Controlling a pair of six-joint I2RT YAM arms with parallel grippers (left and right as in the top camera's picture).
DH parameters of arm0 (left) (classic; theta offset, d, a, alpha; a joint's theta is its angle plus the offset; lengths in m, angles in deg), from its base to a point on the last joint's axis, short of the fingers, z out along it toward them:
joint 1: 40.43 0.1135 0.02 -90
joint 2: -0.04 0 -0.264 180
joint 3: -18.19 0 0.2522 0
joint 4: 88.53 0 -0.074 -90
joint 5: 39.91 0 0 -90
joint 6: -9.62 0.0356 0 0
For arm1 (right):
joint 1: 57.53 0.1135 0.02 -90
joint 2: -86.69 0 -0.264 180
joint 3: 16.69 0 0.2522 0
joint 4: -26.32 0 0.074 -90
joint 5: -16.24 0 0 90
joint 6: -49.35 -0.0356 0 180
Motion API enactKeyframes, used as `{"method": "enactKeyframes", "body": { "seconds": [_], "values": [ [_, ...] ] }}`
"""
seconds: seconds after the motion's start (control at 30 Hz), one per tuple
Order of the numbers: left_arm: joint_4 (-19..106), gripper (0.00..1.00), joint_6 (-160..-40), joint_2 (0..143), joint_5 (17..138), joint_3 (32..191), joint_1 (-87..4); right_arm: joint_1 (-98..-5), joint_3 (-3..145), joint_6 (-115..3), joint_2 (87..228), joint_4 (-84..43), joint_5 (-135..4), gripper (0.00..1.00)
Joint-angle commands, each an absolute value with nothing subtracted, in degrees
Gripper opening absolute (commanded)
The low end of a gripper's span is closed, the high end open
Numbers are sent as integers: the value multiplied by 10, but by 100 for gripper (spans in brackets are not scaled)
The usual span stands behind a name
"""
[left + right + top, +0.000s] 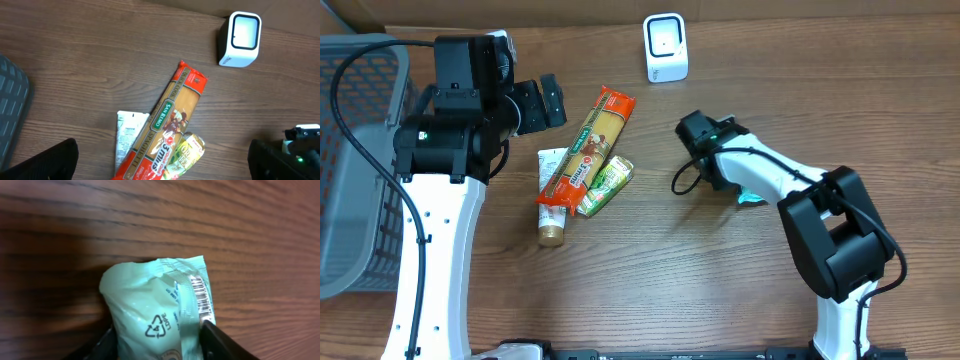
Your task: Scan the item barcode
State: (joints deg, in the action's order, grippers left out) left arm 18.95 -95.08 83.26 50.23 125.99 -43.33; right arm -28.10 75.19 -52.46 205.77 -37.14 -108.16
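A mint-green plastic packet [150, 295] lies on the wooden table, its barcode [201, 297] showing along the right edge. My right gripper [159, 330] has a finger pressed against each side of the packet. From overhead only a corner of the packet [752, 198] shows beside the right gripper [745, 190], under the arm. The white barcode scanner [666, 47] stands at the table's far edge, also seen in the left wrist view as the scanner [240, 40]. My left gripper [552, 100] hangs open above the other groceries, its fingers [50, 160] wide apart and holding nothing.
A red spaghetti pack [588, 145] lies diagonally over a white tube [552, 195], with a green-yellow packet [607, 184] beside it. A grey mesh basket [355, 160] fills the left edge. The same spaghetti pack [170, 125] lies below the left wrist camera.
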Motion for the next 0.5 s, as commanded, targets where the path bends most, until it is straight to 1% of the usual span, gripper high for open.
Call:
{"method": "enactKeyframes", "body": {
  "seconds": [0.0, 0.1, 0.13, 0.17, 0.2, 0.37, 0.47],
  "values": [
    [190, 100, -958, 833, 495, 1265, -433, -286, 723, -523, 2077, -374, -1012, 40],
    [190, 100, -958, 833, 495, 1265, -433, -284, 723, -519, 2077, -375, -1011, 27],
    [190, 100, -958, 833, 495, 1265, -433, -283, 723, -519, 2077, -376, -1011, 21],
    [190, 100, -958, 833, 495, 1265, -433, -283, 725, -519, 2077, -380, -1010, 11],
    [190, 100, -958, 833, 495, 1265, -433, -283, 728, -519, 2077, -386, -1009, 4],
    [190, 100, -958, 833, 495, 1265, -433, -283, 776, -521, 2072, -438, -948, 4],
    [190, 99, -958, 833, 495, 1265, -433, -283, 826, -516, 2056, -476, -859, 4]
  ]
}}
